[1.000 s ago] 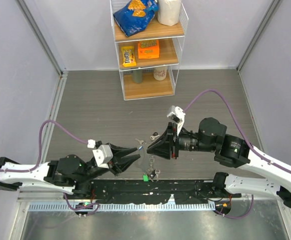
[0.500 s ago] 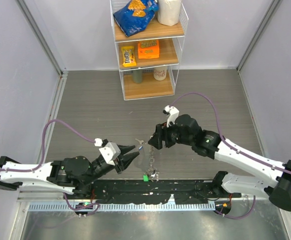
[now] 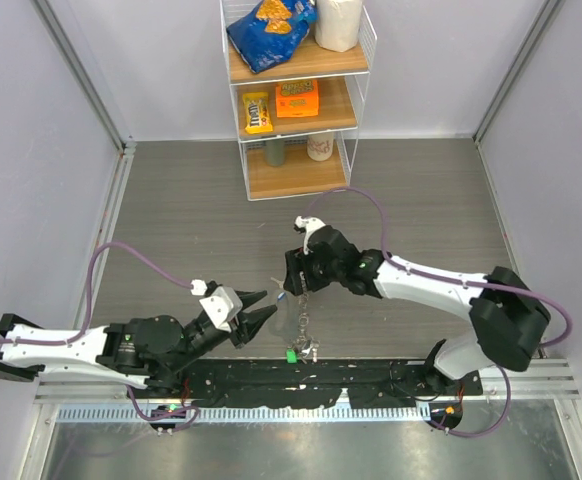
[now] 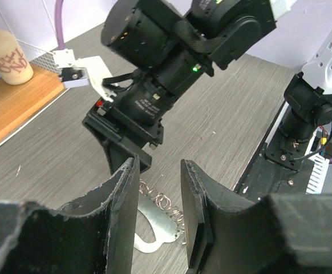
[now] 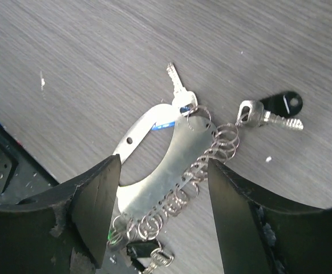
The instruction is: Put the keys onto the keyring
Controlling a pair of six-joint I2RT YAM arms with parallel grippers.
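The keyring (image 5: pixel 167 161) is a flat grey oval metal loop lying on the floor, with a row of small wire rings along one edge; it also shows in the top view (image 3: pixel 296 325) and the left wrist view (image 4: pixel 154 227). A silver key with a black head (image 5: pixel 271 109) lies just right of it. Another black-headed key (image 5: pixel 148 255) and a green tag (image 5: pixel 110 238) sit at its near end, and a silver key (image 5: pixel 177 90) and a blue tag at its far end. My right gripper (image 5: pixel 163 171) hangs open above the loop. My left gripper (image 4: pixel 159 171) is open and empty beside it.
A wire shelf unit (image 3: pixel 296 100) with snacks and bottles stands at the back. The black base rail (image 3: pixel 301 380) runs along the near edge, close to the keyring's green tag (image 3: pixel 291 353). Grey walls close both sides.
My right arm has swung left and turned its gripper downward over the keyring. My left gripper has edged slightly toward the keyring. The keyring has not moved.
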